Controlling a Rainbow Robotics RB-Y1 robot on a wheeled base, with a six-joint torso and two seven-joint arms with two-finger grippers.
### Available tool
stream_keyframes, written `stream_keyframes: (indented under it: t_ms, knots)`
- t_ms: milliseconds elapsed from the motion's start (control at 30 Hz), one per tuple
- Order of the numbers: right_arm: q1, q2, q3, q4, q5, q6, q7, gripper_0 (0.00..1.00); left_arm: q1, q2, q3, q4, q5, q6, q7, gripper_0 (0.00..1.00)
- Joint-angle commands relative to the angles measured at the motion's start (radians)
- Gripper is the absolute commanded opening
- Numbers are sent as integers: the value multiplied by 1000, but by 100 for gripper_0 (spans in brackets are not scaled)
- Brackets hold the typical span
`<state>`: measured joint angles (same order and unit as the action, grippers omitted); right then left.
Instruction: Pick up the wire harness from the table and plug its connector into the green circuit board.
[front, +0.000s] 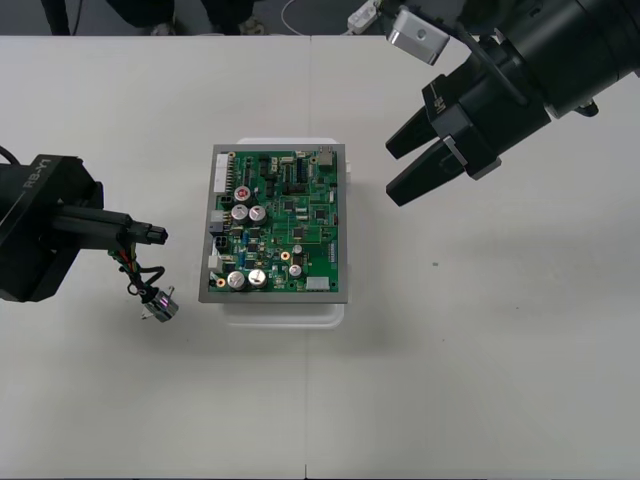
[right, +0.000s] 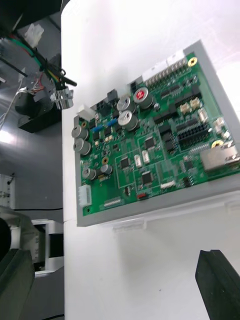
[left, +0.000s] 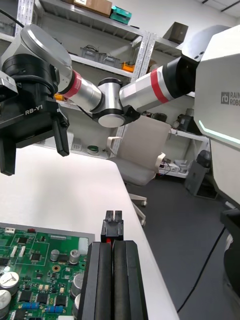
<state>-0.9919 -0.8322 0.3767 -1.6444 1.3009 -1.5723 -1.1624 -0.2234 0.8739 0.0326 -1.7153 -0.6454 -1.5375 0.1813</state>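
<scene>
Overhead view of a plain light table (front: 480, 350). At centre sits 1 green circuit board (front: 280, 225) on a white base (front: 285, 312). At middle left, the left gripper (front: 132, 232), black fingers pressed together, clamps the small black plug (front: 155, 236) of 1 thin-wired harness (front: 135, 268). Its wires droop to 1 round metal socket (front: 160, 304) at lower left, just beside the board. At upper right, the right gripper (front: 392, 174) hovers with its 2 fingers spread, holding nothing. The harness looks light and floppy, its wires fragile. The rigid plug body is the sound place to hold.
</scene>
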Motion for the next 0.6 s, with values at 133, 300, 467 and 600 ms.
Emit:
stream_keyframes:
  t_ms: [133, 300, 467, 600]
  knots:
    - [7, 56, -90, -74, 63, 1, 9, 94, 21, 10, 27, 37, 12, -33, -114, 0]
    - [12, 65, -90, -112, 107, 1, 7, 94, 16, -7, 29, 72, -25, -33, -137, 0]
    - [19, 87, -104, -167, 172, 1, 0, 94, 16, -10, 27, 92, -59, -33, -194, 0]
    - [25, 122, -147, -212, 233, 1, -7, 94, 16, -9, 23, 105, -73, -33, -206, 0]
